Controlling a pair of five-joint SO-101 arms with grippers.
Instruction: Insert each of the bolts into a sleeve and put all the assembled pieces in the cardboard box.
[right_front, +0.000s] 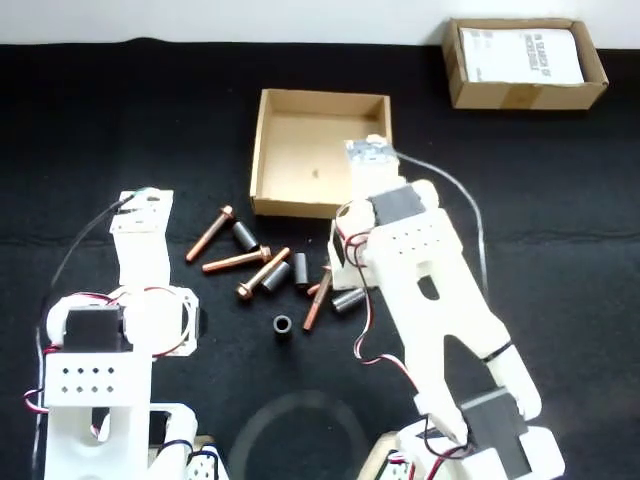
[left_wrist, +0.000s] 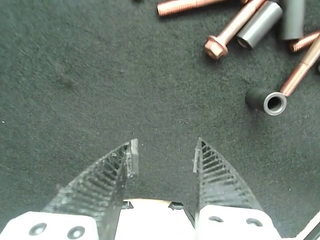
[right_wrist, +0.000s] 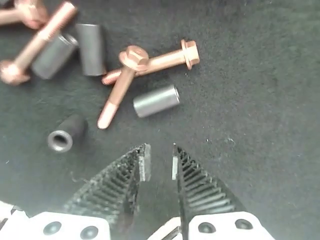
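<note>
Several copper bolts (right_front: 237, 262) and grey sleeves (right_front: 277, 275) lie loose on the black table, just in front of the open cardboard box (right_front: 262, 150). One short sleeve (right_front: 283, 326) lies apart, nearest the front. My left gripper (left_wrist: 165, 155) hovers open over bare mat; that short sleeve (left_wrist: 267, 100) and a bolt (left_wrist: 235, 27) lie off to one side ahead of it. My right gripper (right_wrist: 159, 160) is narrowly open with nothing between its fingers, a short way from a grey sleeve (right_wrist: 156, 100) and two crossed bolts (right_wrist: 117, 85).
A second cardboard box (right_front: 590, 85) holding a printed sheet stands at the back right. The right arm (right_front: 430, 280) stretches over the table's right half towards the first box. The left arm (right_front: 140, 250) stands left of the pile. Cables trail from both arms.
</note>
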